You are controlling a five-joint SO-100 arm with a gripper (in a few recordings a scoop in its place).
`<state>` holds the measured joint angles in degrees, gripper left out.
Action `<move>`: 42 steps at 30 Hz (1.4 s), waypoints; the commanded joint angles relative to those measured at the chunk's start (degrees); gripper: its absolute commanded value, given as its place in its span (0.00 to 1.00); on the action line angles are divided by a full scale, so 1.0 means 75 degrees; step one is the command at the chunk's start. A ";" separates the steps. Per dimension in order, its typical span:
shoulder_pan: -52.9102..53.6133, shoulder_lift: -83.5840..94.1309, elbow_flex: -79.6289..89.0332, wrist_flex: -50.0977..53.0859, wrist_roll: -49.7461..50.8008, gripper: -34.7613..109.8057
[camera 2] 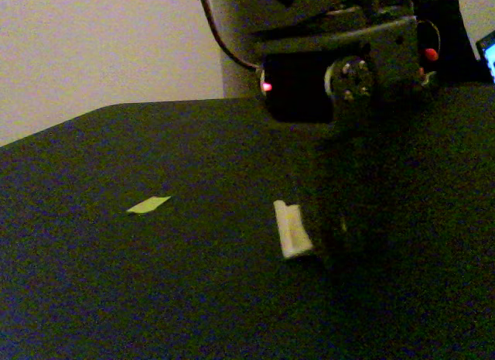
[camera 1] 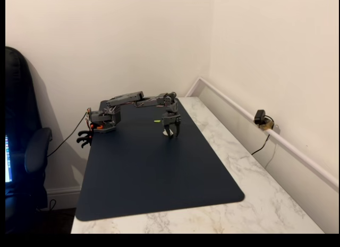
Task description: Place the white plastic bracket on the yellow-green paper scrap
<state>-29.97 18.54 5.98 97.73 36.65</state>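
- small off-white plastic bracket (camera 2: 292, 230), blocky with a ridged top, lies flat on the dark navy mat (camera 2: 93, 298), just beside the dark arm body towering to its right in the close fixed view
- bright yellow-green paper scrap (camera 2: 148, 205), a flat sliver, sits on the same mat left of the bracket, apart from it, not touching; in the wide fixed view it shows as a tiny green fleck (camera 1: 158, 120) just left of the pincer
- grey two-finger pincer (camera 1: 171, 133) points down at the mat, tips slightly apart, bracket seen between them as a small pale spot
- arm base (camera 1: 104, 119) is at the mat's far left corner, arm stretched right along the far edge
- mat covers most of the white marbled worktop (camera 1: 249, 167); bare strip along the right and front edges
- near half of the mat is open
- cream walls close behind and right; small black camera (camera 1: 260, 118) on a white rail at the right wall; dark office chair (camera 1: 24, 151) at left
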 commanded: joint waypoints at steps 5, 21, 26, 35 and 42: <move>0.0246 0.1852 0.1137 0.0387 0.0246 0.39; 0.0539 0.2531 0.2391 0.0340 0.0281 0.42; 0.0598 0.2402 0.2426 0.0328 0.0352 0.42; 0.0926 0.2379 0.2520 0.0328 0.0293 0.44; 0.1031 0.2367 0.2508 0.0328 0.0281 0.44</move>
<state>-22.85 30.94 25.49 97.73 38.14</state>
